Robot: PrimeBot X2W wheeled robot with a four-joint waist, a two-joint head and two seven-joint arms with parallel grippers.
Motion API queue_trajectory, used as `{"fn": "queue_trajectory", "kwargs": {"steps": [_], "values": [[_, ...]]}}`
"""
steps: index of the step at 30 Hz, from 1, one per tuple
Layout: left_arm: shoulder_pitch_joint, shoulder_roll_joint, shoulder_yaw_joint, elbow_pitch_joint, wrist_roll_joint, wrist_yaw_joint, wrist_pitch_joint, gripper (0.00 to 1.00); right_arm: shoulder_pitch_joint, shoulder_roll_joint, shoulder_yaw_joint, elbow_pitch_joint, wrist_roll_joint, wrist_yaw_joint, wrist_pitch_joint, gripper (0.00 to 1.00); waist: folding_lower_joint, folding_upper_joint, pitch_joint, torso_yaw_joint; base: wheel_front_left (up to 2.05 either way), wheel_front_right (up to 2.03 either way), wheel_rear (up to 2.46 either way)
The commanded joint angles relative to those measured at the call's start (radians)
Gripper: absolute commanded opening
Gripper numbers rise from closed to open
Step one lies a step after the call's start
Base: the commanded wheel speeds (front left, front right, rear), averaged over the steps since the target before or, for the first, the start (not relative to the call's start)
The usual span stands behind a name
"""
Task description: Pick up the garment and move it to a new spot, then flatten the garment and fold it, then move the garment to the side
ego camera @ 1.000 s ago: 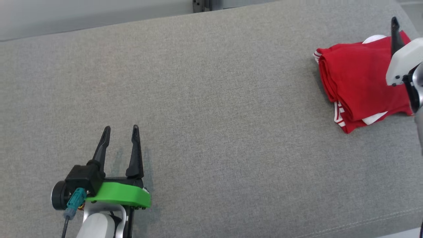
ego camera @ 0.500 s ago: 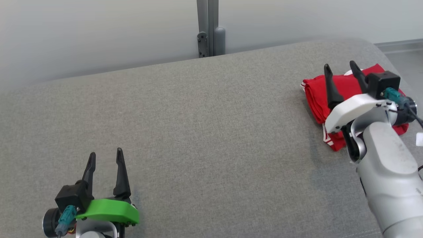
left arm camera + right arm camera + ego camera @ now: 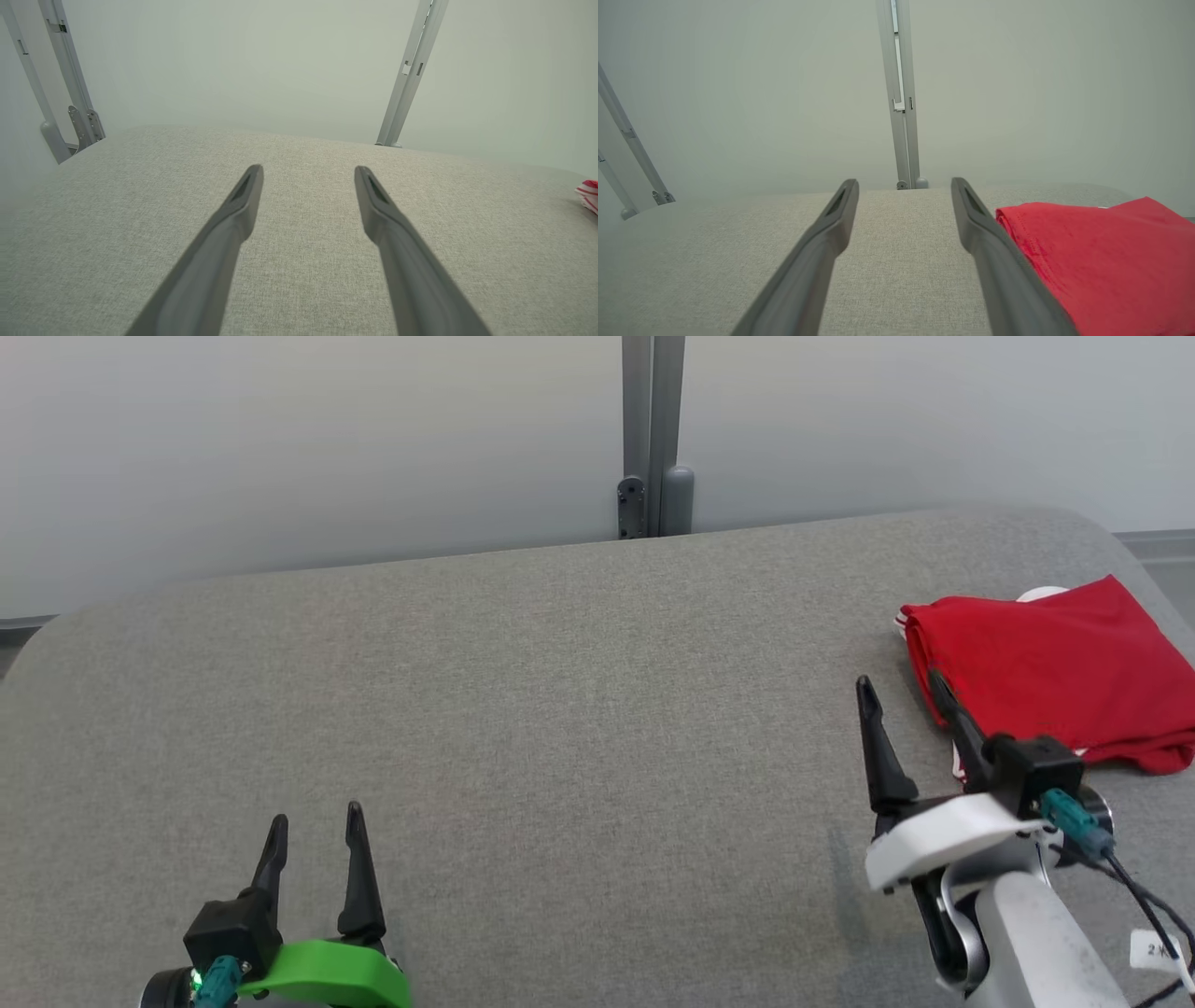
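Observation:
The garment (image 3: 1055, 677) is red with white trim and lies folded in a compact stack at the far right of the grey padded table (image 3: 560, 709). In the right wrist view the garment (image 3: 1101, 261) sits just right of my right finger. My right gripper (image 3: 901, 681) hovers open and empty, just left of the garment's near-left corner. Open too, my left gripper (image 3: 316, 817) is at the lower left with nothing between its fingers (image 3: 243, 205). A sliver of the garment (image 3: 589, 193) shows at the right edge of the left wrist view.
A pale wall with a grey metal post (image 3: 652, 439) rises behind the table's far edge. More metal posts (image 3: 60, 84) stand off the table's left end. The table's right edge runs just beyond the garment.
The head camera has tilted up, so the wall and post have come into view. My right gripper has drawn back from over the garment to its near-left side. The left arm has shifted a little.

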Motion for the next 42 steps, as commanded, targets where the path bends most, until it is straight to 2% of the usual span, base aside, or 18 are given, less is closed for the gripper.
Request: {"fn": "queue_trajectory", "kwargs": {"steps": [1,11,30,31,34,42], "values": [[0.016,-0.001,-0.003,-0.006,0.015,0.005,-0.004,1.0,0.039,0.0,0.006,-0.02,0.024,-0.001,-0.004,1.0,0.0,0.0,-0.004,0.013,0.0,0.0,0.0],[0.034,-0.005,-0.017,-0.018,0.036,0.017,-0.005,1.0,0.154,0.0,0.036,-0.091,0.065,-0.001,-0.004,1.0,0.0,0.0,0.001,0.025,0.0,0.0,0.0],[0.032,-0.003,-0.021,-0.013,0.043,0.009,-0.004,1.0,0.164,0.0,0.043,-0.098,0.059,-0.001,-0.004,1.0,0.0,0.0,0.003,0.021,0.0,0.0,0.0],[0.028,-0.007,-0.021,-0.011,0.037,0.011,-0.001,0.0,0.152,0.002,0.044,-0.09,0.066,0.0,0.0,0.0,0.0,0.0,0.003,0.021,0.0,0.0,0.0],[0.039,-0.008,-0.024,0.015,0.036,0.011,0.004,0.0,0.166,0.006,0.044,-0.066,0.068,0.0,0.001,0.0,0.0,0.0,0.003,0.021,0.0,0.0,0.0],[0.021,-0.014,0.011,0.017,-0.106,-0.015,0.046,0.0,0.162,0.0,0.028,-0.072,0.226,0.0,0.036,0.0,0.0,0.0,0.004,0.02,0.0,0.0,0.0]]}}
